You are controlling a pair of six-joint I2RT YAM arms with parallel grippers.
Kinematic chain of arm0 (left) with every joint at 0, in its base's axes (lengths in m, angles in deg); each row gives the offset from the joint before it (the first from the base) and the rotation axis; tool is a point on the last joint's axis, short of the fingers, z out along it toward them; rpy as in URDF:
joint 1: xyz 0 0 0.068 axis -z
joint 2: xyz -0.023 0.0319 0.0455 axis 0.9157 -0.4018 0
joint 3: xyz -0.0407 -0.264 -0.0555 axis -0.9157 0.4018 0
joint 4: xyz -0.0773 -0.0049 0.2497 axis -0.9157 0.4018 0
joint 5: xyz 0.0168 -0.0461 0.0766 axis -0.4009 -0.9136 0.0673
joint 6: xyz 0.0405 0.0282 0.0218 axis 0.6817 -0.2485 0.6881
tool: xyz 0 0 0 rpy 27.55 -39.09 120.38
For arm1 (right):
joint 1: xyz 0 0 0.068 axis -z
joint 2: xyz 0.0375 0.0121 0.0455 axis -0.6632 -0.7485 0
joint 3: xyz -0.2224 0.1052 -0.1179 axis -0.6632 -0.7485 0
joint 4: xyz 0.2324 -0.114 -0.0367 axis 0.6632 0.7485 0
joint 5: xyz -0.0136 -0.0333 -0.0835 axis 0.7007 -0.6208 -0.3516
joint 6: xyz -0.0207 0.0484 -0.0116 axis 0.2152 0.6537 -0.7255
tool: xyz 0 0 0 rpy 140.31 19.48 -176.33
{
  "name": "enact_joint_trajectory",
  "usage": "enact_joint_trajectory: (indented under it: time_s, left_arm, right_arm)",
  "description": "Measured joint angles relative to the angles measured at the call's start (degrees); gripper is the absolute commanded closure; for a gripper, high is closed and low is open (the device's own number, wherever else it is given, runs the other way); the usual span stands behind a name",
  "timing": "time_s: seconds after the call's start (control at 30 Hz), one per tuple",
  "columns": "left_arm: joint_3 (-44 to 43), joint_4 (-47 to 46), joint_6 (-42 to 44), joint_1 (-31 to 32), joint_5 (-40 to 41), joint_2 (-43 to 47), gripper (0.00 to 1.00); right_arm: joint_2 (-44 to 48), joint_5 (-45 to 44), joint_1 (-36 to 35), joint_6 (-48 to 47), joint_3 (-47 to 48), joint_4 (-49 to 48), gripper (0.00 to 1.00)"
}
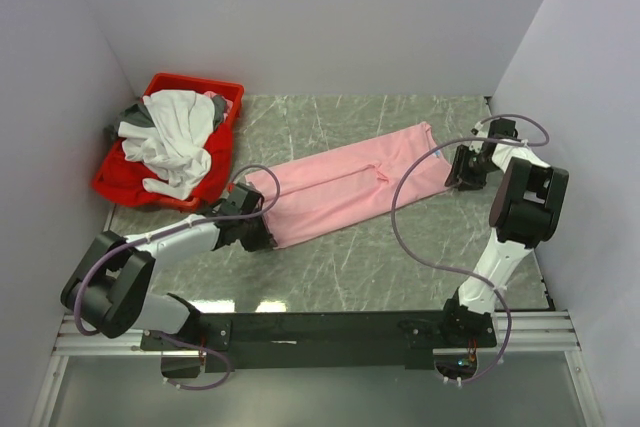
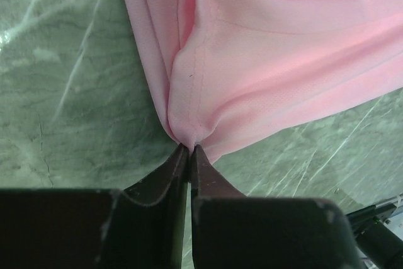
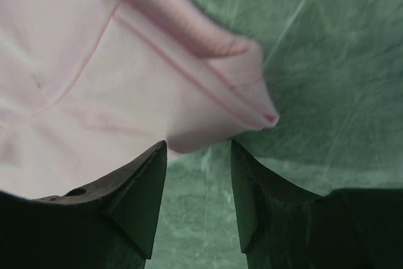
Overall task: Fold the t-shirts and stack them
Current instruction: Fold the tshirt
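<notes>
The light pink t-shirt [image 1: 350,187] lies folded into a long strip across the middle of the table. My left gripper [image 1: 252,223] is shut on its near-left end; the left wrist view shows the cloth [image 2: 264,48] bunched and pinched between the fingertips [image 2: 189,149]. My right gripper [image 1: 462,169] is open at the shirt's right end; in the right wrist view the folded pink corner [image 3: 208,92] lies just beyond the parted fingers [image 3: 198,146], touching neither. White [image 1: 172,137] and dark grey [image 1: 128,119] shirts lie heaped in the bin.
A red plastic bin [image 1: 190,87] stands at the back left by the left wall. White walls close in the table on three sides. Grey marbled tabletop [image 1: 400,257] shows around the pink shirt. A purple cable [image 1: 405,217] loops from the right arm over the shirt.
</notes>
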State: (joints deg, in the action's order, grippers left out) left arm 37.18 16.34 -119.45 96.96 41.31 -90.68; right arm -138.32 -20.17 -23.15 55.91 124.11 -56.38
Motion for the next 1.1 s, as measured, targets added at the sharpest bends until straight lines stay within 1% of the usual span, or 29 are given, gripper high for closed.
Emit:
enact_joint_trajectory:
  time_s: [0.13, 0.23, 0.27, 0.33, 0.37, 0.47, 0.57, 0.67, 0.73, 0.77, 0.8, 0.83, 0.87, 0.9, 0.93, 0.97, 1.0, 1.07, 1.1]
  left_arm:
    - [0.85, 0.0, 0.02, 0.13, -0.85, 0.2, 0.9]
    - [1.18, 0.04, 0.07, 0.28, -1.44, 0.2, 0.9]
    - [1.2, 0.02, 0.07, 0.31, -1.62, 0.2, 0.91]
    - [1.31, -0.04, 0.04, 0.39, -1.92, 0.22, 0.91]
    - [1.38, -0.04, 0.07, 0.46, -2.19, 0.28, 0.91]
    - [1.62, -0.09, 0.09, 0.94, -2.95, 0.37, 0.92]
    - [1.84, -0.07, 0.11, 2.05, -3.96, 0.39, 0.92]
    - [1.99, -0.31, 0.02, 3.89, -5.4, 0.42, 0.91]
    - [2.1, -1.07, -0.15, 5.46, -6.62, 0.42, 0.84]
    - [2.32, -2.01, -0.42, 6.23, -7.43, 0.42, 0.79]
    - [2.67, -2.97, -0.72, 7.02, -8.33, 0.52, 0.7]
    - [2.99, -3.28, -0.87, 7.63, -8.96, 0.76, 0.66]
    - [3.45, -3.3, -1.25, 8.24, -9.44, 1.16, 0.62]
    - [3.91, -3.13, -1.4, 8.7, -9.77, 1.73, 0.56]
    - [4.26, -2.58, -1.46, 9.03, -9.88, 2.75, 0.52]
    - [4.5, -1.84, -1.4, 9.2, -9.86, 4.07, 0.5]
    - [4.55, -0.76, -1.36, 9.22, -9.81, 5.99, 0.45]
    - [4.44, 1.27, -0.92, 9.25, -9.2, 10.71, 0.42]
    - [4.2, 2.27, -0.59, 9.25, -8.63, 12.9, 0.36]
  right_arm:
    - [-3.02, 0.33, 0.85, 2.89, 4.55, 0.52, 0.48]
    - [-5.18, 1.05, 1.62, 4.83, 7.23, 0.83, 0.53]
    - [-5.73, 1.29, 1.79, 5.35, 8.0, 1.18, 0.6]
    - [-6.67, 1.64, 2.08, 6.1, 9.11, 1.66, 0.7]
    - [-7.1, 1.81, 2.14, 6.45, 9.49, 1.77, 0.78]
    - [-7.76, 1.81, 2.23, 7.13, 10.34, 2.56, 0.88]
    - [-9.62, 1.75, 2.23, 7.37, 13.81, 4.39, 0.93]
    - [-12.09, 1.73, 2.23, 7.58, 18.86, 5.9, 0.94]
    - [-13.46, 1.84, 2.21, 7.63, 22.67, 7.13, 0.91]
    - [-14.27, 1.9, 2.16, 7.78, 24.74, 7.63, 0.82]
    - [-15.13, 1.92, 2.12, 7.82, 26.77, 8.0, 0.75]
    - [-15.8, 1.77, 2.1, 7.87, 28.39, 8.13, 0.68]
    - [-16.52, 1.66, 2.1, 7.63, 30.25, 8.26, 0.57]
    - [-17.09, 1.53, 2.1, 7.39, 31.89, 8.31, 0.51]
    - [-17.44, 1.36, 2.1, 6.91, 32.96, 8.24, 0.46]
    - [-17.55, 1.2, 2.1, 6.45, 33.7, 8.22, 0.39]
    - [-17.55, 0.94, 2.01, 6.01, 34.16, 8.26, 0.39]
    - [-17.55, 0.39, 1.84, 4.48, 34.42, 8.24, 0.38]
    - [-17.55, 0.11, 1.84, 3.67, 34.42, 8.37, 0.38]
